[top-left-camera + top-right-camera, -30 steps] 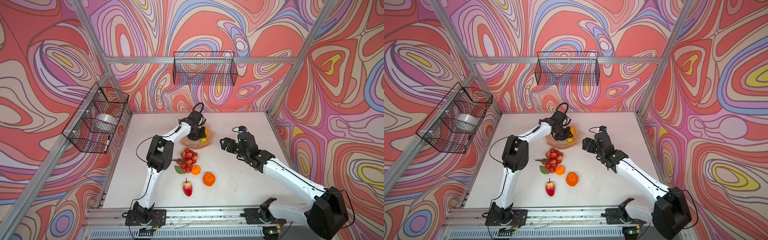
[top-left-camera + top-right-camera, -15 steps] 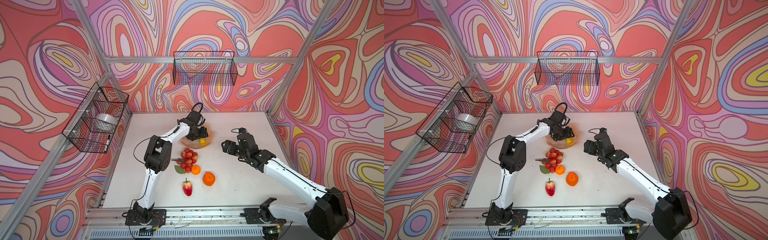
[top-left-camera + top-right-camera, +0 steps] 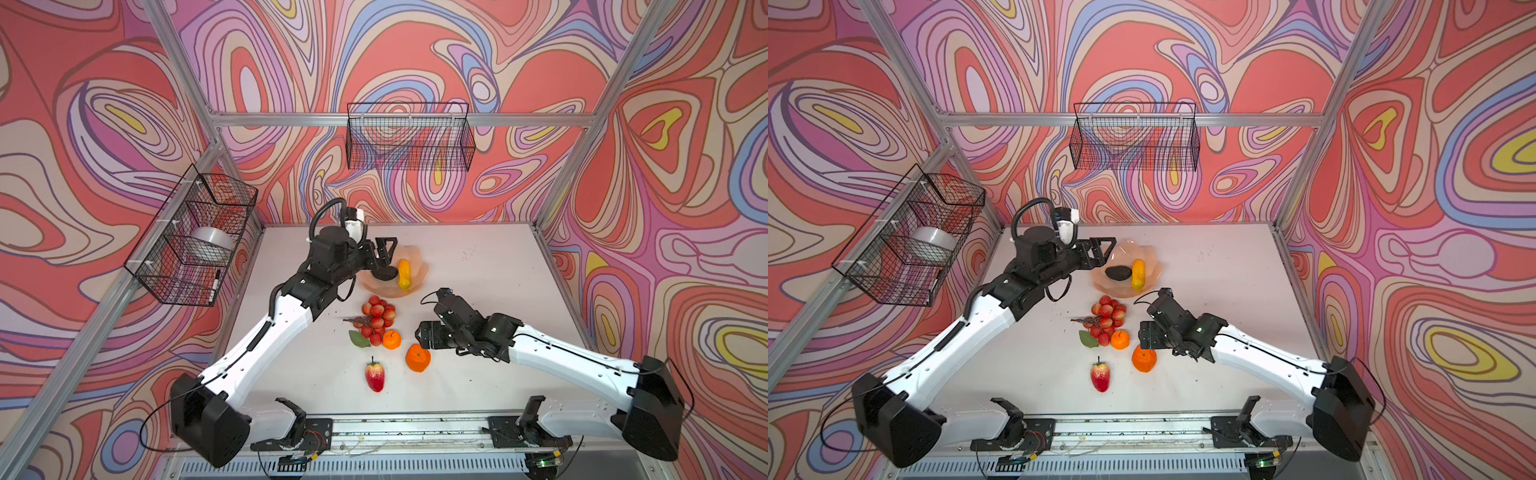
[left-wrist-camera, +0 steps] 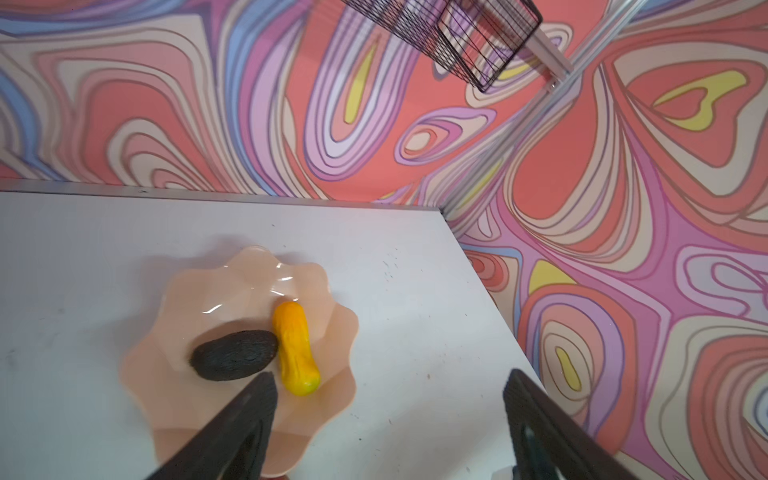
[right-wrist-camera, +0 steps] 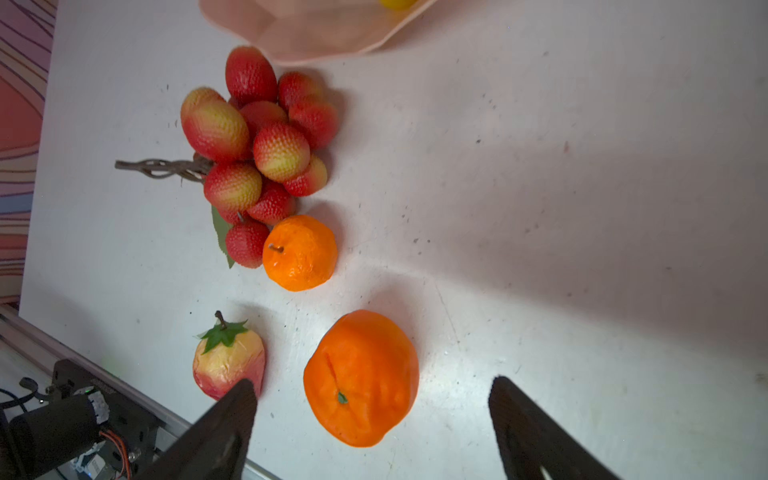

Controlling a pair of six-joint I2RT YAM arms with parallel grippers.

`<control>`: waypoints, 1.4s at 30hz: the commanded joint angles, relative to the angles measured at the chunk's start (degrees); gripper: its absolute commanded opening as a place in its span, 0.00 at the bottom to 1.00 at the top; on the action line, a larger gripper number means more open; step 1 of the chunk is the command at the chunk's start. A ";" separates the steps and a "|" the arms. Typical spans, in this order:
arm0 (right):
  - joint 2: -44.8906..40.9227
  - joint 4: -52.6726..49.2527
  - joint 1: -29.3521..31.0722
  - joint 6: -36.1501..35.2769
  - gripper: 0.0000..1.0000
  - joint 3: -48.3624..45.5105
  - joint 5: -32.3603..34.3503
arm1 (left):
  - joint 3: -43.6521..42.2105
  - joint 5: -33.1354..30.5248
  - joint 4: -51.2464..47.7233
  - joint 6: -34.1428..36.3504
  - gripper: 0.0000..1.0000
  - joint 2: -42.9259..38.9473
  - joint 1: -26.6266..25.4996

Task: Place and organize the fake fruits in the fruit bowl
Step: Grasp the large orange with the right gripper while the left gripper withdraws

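One wide translucent peach-pink bowl with a scalloped rim (image 3: 419,266) stands on the white counter (image 3: 478,291). There are six fake fruits. Two lie in the bowl: one black oval avocado (image 4: 235,355) and one yellow-orange elongated fruit (image 3: 404,274). Four lie on the counter: one red grape-like bunch (image 3: 376,318), one small orange (image 3: 391,339), one bigger orange (image 3: 417,357) and one red-yellow tapered fruit (image 3: 375,376). There are two black wire baskets, the far basket (image 3: 409,141) and the left basket (image 3: 195,237), which holds one white round bowl (image 3: 210,241).

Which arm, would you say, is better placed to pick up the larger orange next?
Right, probably: the right gripper is open just beside the larger orange, which lies straight ahead in its wrist view; the left gripper is open at the fruit bowl, farther off.
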 commanded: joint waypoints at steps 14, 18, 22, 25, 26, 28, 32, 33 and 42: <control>14.54 -3.65 8.42 7.99 0.92 5.33 9.82 | -17.31 -18.68 -23.34 -2.58 0.99 -25.78 3.86; 16.34 -4.09 8.51 7.21 0.90 6.80 11.57 | -18.44 -18.20 -25.58 -3.93 1.00 -27.01 3.83; 17.99 -3.88 8.55 6.76 0.83 7.14 11.48 | -19.16 -18.43 -26.56 -4.13 1.00 -28.08 3.86; 17.55 -3.45 8.51 6.72 0.74 7.08 11.12 | -19.48 -18.59 -26.95 -4.45 0.99 -28.43 3.84; 17.12 -3.58 8.52 6.68 0.70 7.10 11.10 | -19.49 -18.59 -27.21 -4.69 0.99 -28.56 3.82; 15.91 -4.22 8.51 6.81 0.62 7.05 11.29 | -19.40 -18.09 -27.58 -4.98 0.99 -28.49 3.81; 13.02 -6.54 8.51 7.03 0.50 7.14 13.18 | -19.63 -17.87 -28.26 -5.35 0.99 -28.48 3.85; 12.25 -7.45 8.51 6.96 0.48 7.72 14.06 | -19.78 -17.82 -28.55 -5.48 0.99 -28.56 3.84; 9.94 -9.60 2.96 -5.71 0.44 22.90 19.95 | -20.83 -16.39 -31.74 -7.66 0.99 -31.04 3.80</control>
